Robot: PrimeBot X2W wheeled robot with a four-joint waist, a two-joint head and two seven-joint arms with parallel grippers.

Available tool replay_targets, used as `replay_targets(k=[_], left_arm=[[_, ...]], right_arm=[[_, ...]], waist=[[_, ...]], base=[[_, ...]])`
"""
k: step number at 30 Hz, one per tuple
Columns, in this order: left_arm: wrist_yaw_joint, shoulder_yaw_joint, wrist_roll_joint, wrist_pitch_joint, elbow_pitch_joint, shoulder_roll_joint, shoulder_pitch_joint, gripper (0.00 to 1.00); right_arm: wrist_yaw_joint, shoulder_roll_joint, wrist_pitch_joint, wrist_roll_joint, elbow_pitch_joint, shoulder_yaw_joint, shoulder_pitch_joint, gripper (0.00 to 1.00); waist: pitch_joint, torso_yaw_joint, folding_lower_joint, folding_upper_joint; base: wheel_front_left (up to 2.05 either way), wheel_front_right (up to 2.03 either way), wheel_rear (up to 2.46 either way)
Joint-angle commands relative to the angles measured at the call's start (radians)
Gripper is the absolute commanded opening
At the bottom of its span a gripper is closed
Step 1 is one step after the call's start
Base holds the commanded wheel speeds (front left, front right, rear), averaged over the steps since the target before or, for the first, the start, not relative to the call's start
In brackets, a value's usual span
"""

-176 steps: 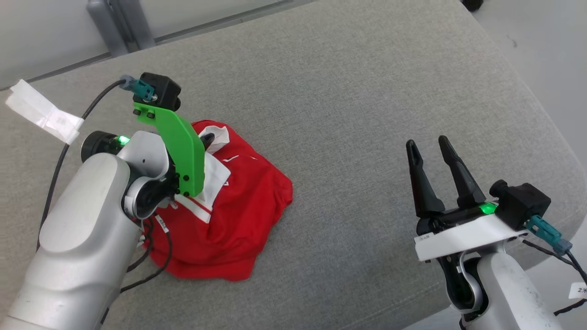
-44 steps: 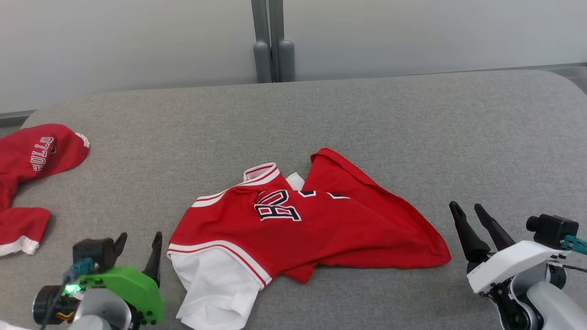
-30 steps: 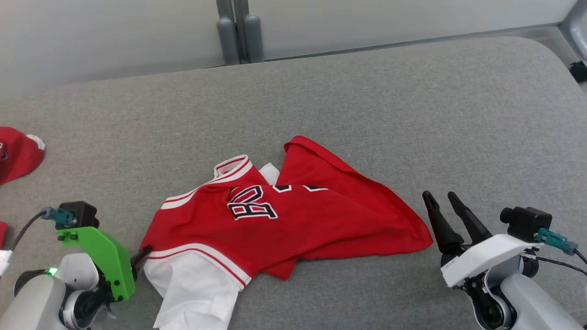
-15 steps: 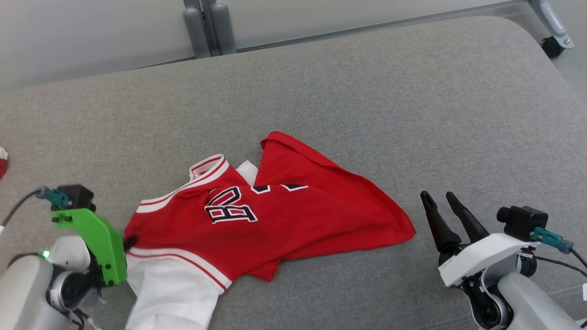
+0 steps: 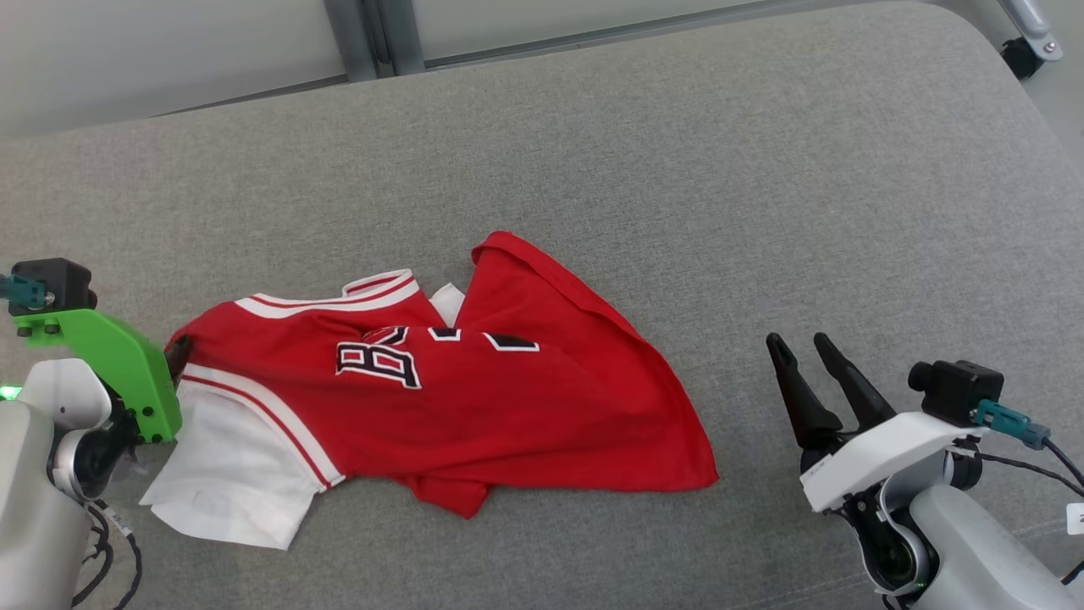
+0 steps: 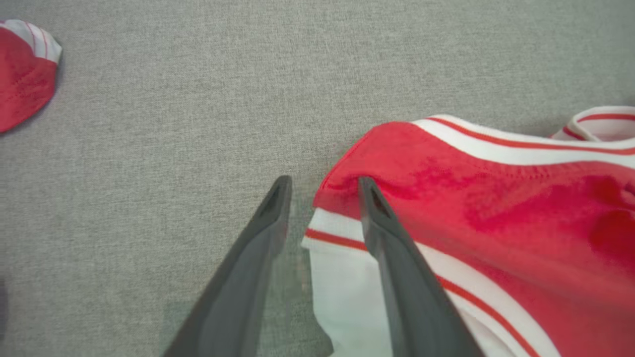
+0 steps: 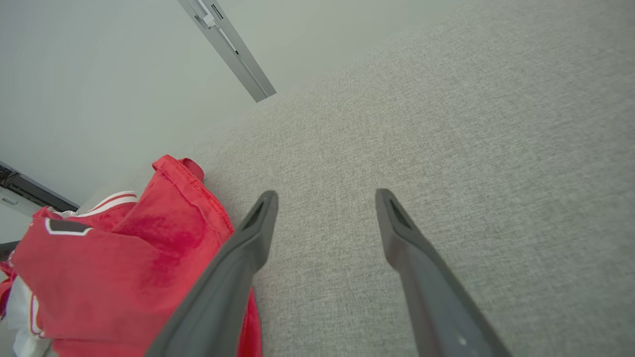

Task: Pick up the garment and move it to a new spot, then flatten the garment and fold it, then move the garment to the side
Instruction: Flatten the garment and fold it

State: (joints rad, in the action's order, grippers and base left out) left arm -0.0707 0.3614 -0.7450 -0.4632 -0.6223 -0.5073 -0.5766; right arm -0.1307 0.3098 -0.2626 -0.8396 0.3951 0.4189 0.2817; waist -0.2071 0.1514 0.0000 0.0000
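A red jersey [image 5: 474, 407] with white trim, dark lettering and a white sleeve [image 5: 229, 474] lies crumpled on the grey cushion [image 5: 677, 186]. My left gripper [image 5: 176, 356] is at the jersey's left shoulder corner, mostly hidden behind its green bracket. In the left wrist view this gripper [image 6: 325, 181] stands open: one finger rests on the cushion, the other lies over the red fabric [image 6: 471, 198], whose edge sits in the gap. My right gripper [image 5: 799, 341] is open over bare cushion, to the right of the jersey's hem. The right wrist view shows the right gripper [image 7: 326, 193] beside the red hem [image 7: 188, 208].
Another red garment [image 6: 22, 69] lies on the cushion beyond my left gripper. The cushion's rounded right edge drops to the floor, where a caster [image 5: 1020, 55] stands. A grey post [image 5: 373, 34] and a pale wall are behind the cushion.
The head view has shifted. The jersey's left shoulder is now drawn out to the left and lies flatter, with my left gripper at its corner. The right gripper has stayed open.
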Motion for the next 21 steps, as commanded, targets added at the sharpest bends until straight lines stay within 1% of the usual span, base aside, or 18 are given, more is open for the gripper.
replay_targets(k=[1,6,7,11,14,18,21], left_arm=[[-0.009,0.002,0.008,0.016,-0.018,-0.003,-0.024,1.0],[-0.032,0.029,0.041,0.078,-0.018,-0.038,-0.017,1.0],[-0.036,0.034,0.037,0.072,-0.014,-0.04,-0.005,1.0],[-0.049,0.073,0.014,-0.01,0.027,-0.066,0.045,1.0],[-0.054,0.093,-0.035,-0.098,0.094,-0.086,0.088,1.0],[-0.057,0.098,-0.089,-0.191,0.18,-0.124,0.147,1.0],[-0.056,0.091,-0.126,-0.239,0.242,-0.142,0.181,1.0]], right_arm=[[0.0,-0.002,-0.003,0.011,0.002,0.001,0.012,1.0],[0.0,-0.003,-0.003,0.014,0.008,-0.019,-0.014,1.0],[0.0,-0.002,-0.003,0.015,0.009,-0.024,-0.018,1.0],[0.0,-0.003,-0.003,0.022,0.008,-0.026,-0.036,1.0],[0.0,0.0,-0.003,0.024,0.009,-0.024,-0.043,1.0],[0.0,0.005,-0.003,0.024,0.009,-0.019,-0.049,1.0],[0.0,0.008,-0.003,0.021,0.011,-0.016,-0.051,1.0]], waist=[[-0.003,0.002,0.0,0.0],[0.013,-0.019,0.0,0.0],[0.017,-0.025,0.0,0.0],[0.038,-0.052,0.0,0.0],[0.051,-0.065,0.0,0.0],[0.059,-0.074,0.0,0.0],[0.063,-0.075,0.0,0.0]], base=[[0.0,0.0,0.0],[0.0,0.0,0.0],[0.0,0.0,0.0],[0.0,0.0,0.0],[0.0,0.0,0.0],[0.0,0.0,0.0],[0.0,0.0,0.0]])
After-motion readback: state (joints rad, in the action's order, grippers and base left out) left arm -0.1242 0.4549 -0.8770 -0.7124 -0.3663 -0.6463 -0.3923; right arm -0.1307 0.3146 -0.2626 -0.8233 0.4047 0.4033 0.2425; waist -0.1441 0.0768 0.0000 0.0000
